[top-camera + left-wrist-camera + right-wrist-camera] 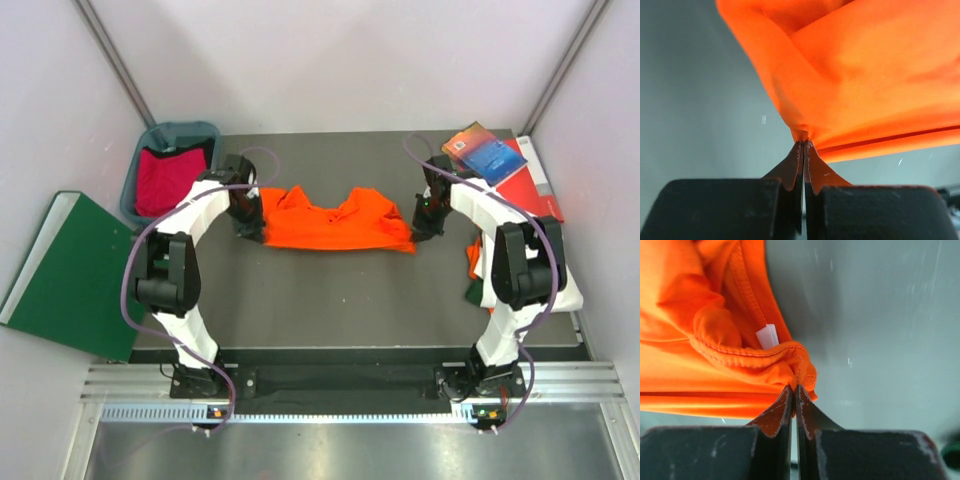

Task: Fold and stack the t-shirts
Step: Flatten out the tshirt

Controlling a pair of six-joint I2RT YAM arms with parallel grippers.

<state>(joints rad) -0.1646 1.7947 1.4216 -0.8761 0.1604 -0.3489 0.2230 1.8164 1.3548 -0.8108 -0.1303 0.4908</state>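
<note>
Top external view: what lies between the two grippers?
The orange t-shirt, spanning from left gripper to right gripper, each pinching an end; seen in the top view.

No legible text or labels anywhere

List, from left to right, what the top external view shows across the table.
green board → bin holding a crimson t-shirt → left gripper → orange t-shirt, pinched at both ends → right gripper → books
</note>
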